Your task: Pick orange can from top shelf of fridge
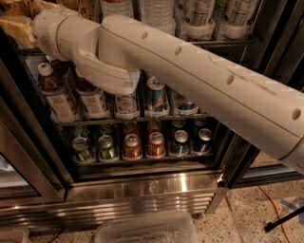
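Orange can (86, 6): only a golden-orange sliver shows, standing on the top shelf (223, 43) toward its left end and cut off by the picture's upper edge. A like-coloured patch sits further left on the same shelf. No grasp on it can be confirmed.

Risks, near to far:
- Arm (213, 95) crosses well in front of the top shelf, sloping up toward its left end, and hides much of the rack just below the shelf. Judgement: if it sags on pull-out, its thick joint could sweep the white-capped bottles (57, 95) under the shelf.
- Gripper (18, 29) sits at the shelf's left end, about level with its front edge. Jaw state: cannot tell. Judgement: a shallow or off-centre hold could tip the tall can into its neighbours or let it slip.
- Water bottles (156, 12) stand on the shelf right of the can. A sideways drag could knock them.
- Fridge (142, 190) frame left of the shelf looks close to the wrist, so a scrape is possible.
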